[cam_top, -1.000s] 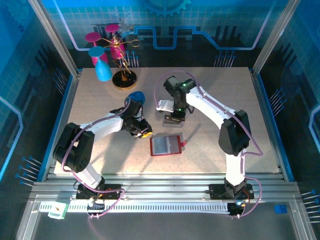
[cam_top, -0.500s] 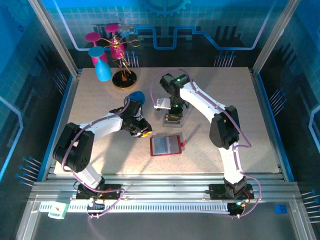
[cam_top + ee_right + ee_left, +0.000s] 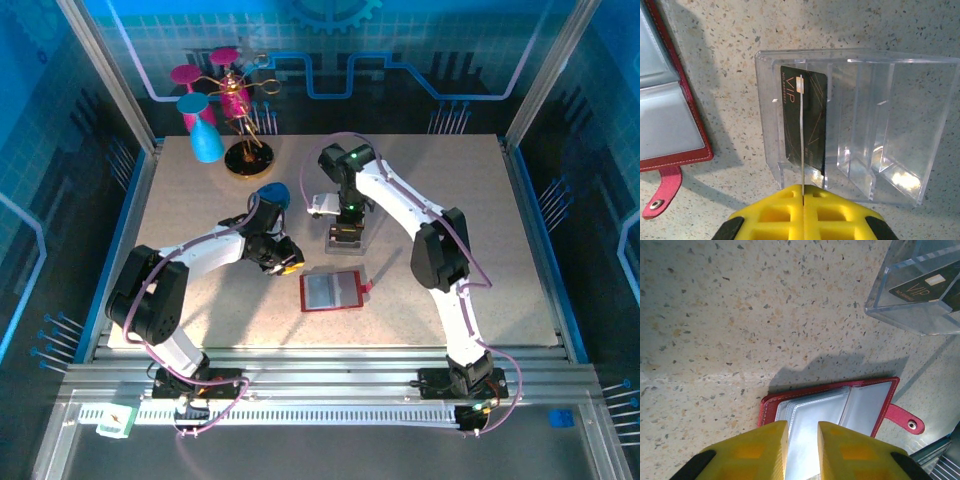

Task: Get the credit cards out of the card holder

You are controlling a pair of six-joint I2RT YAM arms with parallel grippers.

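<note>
The right gripper (image 3: 803,192), clamped on a thin card (image 3: 802,135), has edged over the clear tray (image 3: 900,125) — one more already out — while the open card holder (image 3: 880,390) lies by the left gripper (image 3: 802,440), slightly parted, empty.

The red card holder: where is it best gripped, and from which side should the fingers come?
Probably the snap tab. The card holder lies open and flat on the table, so its edges give little to pinch; the tab sticks out past its right edge in the top view, so come from that side.
</note>
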